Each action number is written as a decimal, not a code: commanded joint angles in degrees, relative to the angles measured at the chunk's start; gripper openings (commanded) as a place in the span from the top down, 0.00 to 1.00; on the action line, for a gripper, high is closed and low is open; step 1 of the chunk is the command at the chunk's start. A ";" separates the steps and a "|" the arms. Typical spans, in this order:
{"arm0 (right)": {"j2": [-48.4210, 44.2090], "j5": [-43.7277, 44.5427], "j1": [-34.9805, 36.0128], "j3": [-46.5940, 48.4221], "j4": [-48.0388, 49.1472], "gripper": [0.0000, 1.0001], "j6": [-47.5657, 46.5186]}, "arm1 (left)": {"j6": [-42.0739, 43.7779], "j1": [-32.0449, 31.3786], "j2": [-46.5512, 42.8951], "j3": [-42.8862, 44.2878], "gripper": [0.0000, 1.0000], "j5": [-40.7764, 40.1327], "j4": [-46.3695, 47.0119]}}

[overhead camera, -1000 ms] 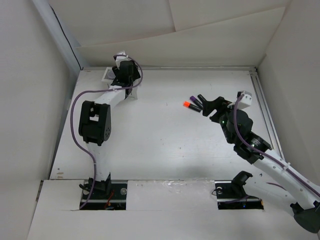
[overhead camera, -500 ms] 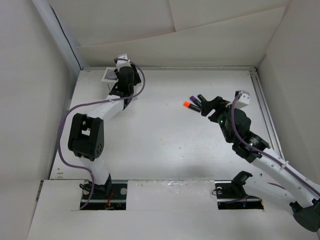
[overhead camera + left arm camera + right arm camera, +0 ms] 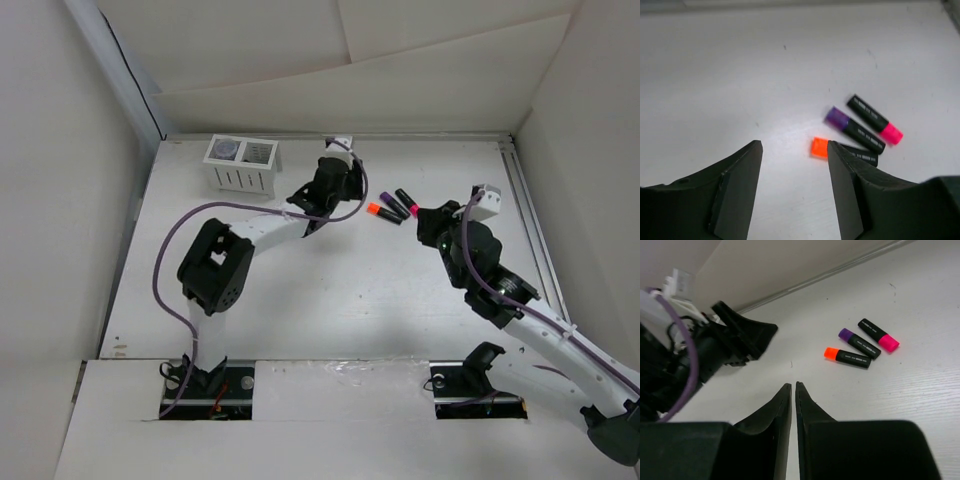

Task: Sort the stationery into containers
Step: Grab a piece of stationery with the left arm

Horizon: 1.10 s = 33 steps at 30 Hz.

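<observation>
We have the left gripper [image 3: 795,147] spread wide and empty, hanging low over the table [image 3: 730,70]. The orange-capped highlighter [image 3: 819,148] lies just ahead of it, cap almost at the tip of its right-hand finger and black barrel running off to that side. Its long axis lies nearly along the line between the two fingers, not across it. We judge that the wrist must turn, and shift a little to the right, before the jaws can close across the barrel. Just beyond it, and angled to it, lie the purple-capped highlighter [image 3: 855,130] and the pink-capped highlighter [image 3: 874,119], side by side and close enough to be nudged. The right gripper [image 3: 792,386] is pressed closed on nothing, and the three highlighters sit ahead of it and off to its right. In its present state we count the left arm the readier and seemingly the nearer. The white organiser [image 3: 240,180] stands well to the left of the left gripper, back toward the far corner. One compartment holds a small round pale piece [image 3: 229,150]; we cannot tell what, if anything, is in the other.
</observation>
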 commanded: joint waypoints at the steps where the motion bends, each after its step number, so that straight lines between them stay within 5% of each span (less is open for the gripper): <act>1: -2.26 1.79 -0.40 -0.32 2.05 0.87 -0.25 | -7.70 -0.48 3.48 1.93 0.48 4.04 -2.68; 10: -1.12 2.32 -0.40 -0.32 2.05 0.74 -0.25 | -18.27 -4.61 12.35 4.64 0.41 5.89 -1.00; 21: 0.64 1.79 -1.45 -0.32 2.05 0.60 0.27 | -19.34 -5.22 13.78 4.13 0.40 3.61 0.66; 24: 3.62 -0.74 -3.46 0.20 2.05 0.72 0.27 | -19.34 -5.22 10.63 -0.17 0.42 2.99 3.21; 26: 6.15 -2.77 -4.78 0.73 2.05 1.00 0.27 | -19.34 -5.22 8.33 -2.98 0.45 2.99 5.74; 33: 17.57 -5.67 -9.70 3.45 2.05 0.95 0.80 | -18.19 -5.31 -0.37 -14.84 0.52 5.28 12.08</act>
